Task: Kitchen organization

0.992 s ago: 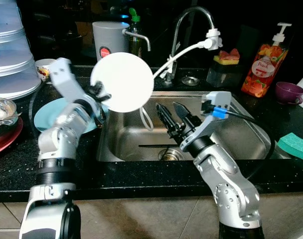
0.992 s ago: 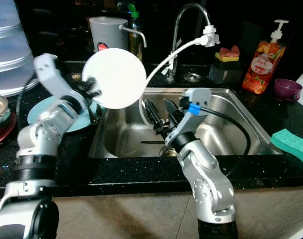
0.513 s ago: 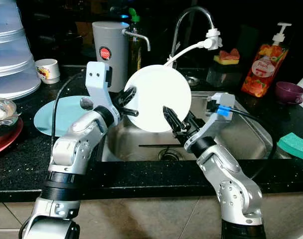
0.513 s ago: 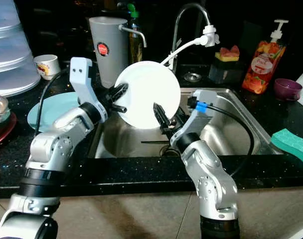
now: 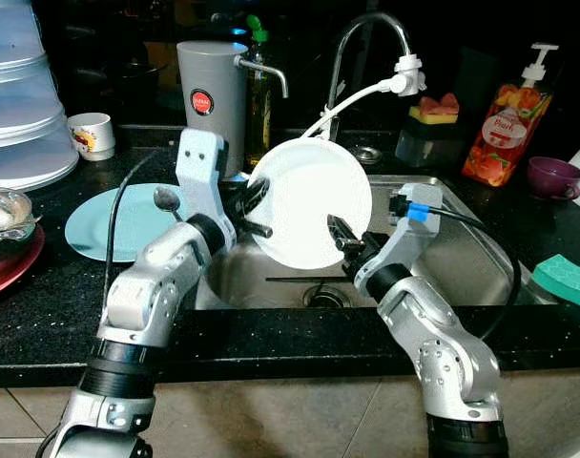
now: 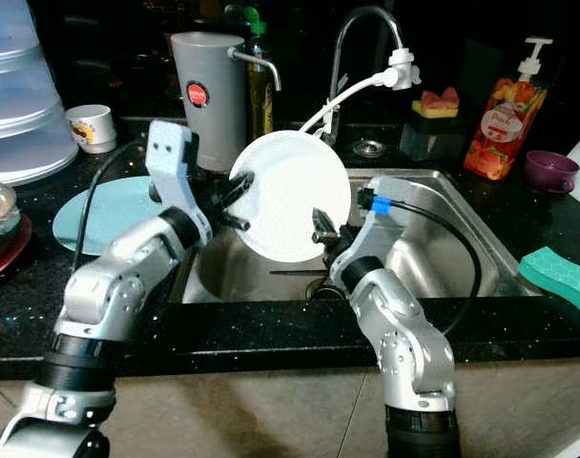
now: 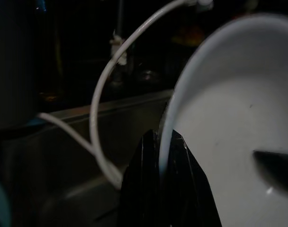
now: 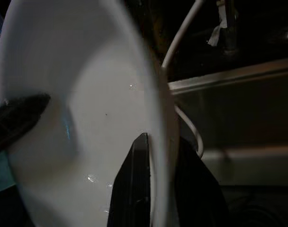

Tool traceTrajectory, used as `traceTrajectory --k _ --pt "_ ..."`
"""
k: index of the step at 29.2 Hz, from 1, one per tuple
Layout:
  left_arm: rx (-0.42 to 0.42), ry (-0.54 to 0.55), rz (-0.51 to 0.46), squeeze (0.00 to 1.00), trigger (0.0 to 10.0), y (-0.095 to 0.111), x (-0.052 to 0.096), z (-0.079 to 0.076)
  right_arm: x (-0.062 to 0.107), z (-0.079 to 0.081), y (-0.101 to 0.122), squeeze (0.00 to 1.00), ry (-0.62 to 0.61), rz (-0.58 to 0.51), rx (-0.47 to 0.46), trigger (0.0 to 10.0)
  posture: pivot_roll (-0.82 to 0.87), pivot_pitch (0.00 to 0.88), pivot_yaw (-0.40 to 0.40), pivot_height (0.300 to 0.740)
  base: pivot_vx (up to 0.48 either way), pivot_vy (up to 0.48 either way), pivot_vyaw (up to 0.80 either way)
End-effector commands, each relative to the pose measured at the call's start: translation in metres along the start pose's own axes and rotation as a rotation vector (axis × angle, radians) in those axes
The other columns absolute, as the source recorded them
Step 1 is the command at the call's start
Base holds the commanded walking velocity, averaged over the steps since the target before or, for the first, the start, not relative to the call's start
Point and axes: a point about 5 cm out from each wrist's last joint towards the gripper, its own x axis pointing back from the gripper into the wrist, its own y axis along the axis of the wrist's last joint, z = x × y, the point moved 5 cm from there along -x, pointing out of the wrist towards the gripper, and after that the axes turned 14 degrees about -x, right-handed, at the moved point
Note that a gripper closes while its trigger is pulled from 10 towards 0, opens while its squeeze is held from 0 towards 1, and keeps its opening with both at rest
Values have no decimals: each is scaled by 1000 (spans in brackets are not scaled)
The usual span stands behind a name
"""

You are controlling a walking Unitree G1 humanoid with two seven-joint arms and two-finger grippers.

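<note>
White plate moved over sink (wrist views: both fingers pinching rim).

The white plate covers the far tips of both grippers and the back of the sink behind it, and its rim runs off the edge in both wrist views. The stacked clear containers and the red dish are cut off at the left edge, the green sponge at the right. The label on the orange soap bottle is too small to read.
</note>
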Motion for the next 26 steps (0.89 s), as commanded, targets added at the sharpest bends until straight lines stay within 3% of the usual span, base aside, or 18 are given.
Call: traceTrajectory --k 1,2,3,4,8,9,10,11,20,22,26 --pt "-69 -18 14 0 10000 -5 -2 -10 -3 -6 -4 0 -32 24 -8 0 -11 125 -54 740 0 0 0" --pt "-75 -9 24 153 10000 -9 -1 -10 -4 -6 -5 0 -32 26 -13 0 -11 125 -54 740 0 0 0" --pt "-75 -9 24 153 10000 -9 -1 -10 -4 -6 -5 0 -32 26 -13 0 -11 125 -54 740 0 0 0" --pt "-73 -5 33 1000 10000 -12 -1 -10 -4 -6 -6 0 -33 29 -19 0 -11 125 -54 740 0 0 0" --pt "-72 18 43 1000 10000 -16 1 -7 -7 -8 -8 0 -42 39 -20 0 -8 122 -55 740 0 0 0" --pt "-69 23 39 0 10000 -15 1 -6 -7 -8 -9 0 -45 41 -18 0 -8 122 -55 740 0 0 0" --pt "-66 25 36 0 10000 -15 1 -6 -8 -9 -9 0 -47 43 -17 0 -8 122 -55 740 0 0 0" --pt "-60 37 27 0 10000 -13 2 -3 -9 -10 -10 0 -56 43 0 10000 -5 118 -55 740 0 0 0" --pt "-4 58 -5 0 10000 -8 6 3 -15 -31 -5 0 -160 9 86 10000 -1 111 -53 740 0 0 0" --pt "1 65 7 0 10000 -12 9 4 -19 -49 -3 0 -235 2 117 10000 4 108 -55 740 0 0 0" --pt "6 75 17 0 10000 -15 10 6 -23 -63 -6 0 -290 25 163 10000 8 105 -58 740 0 0 0"
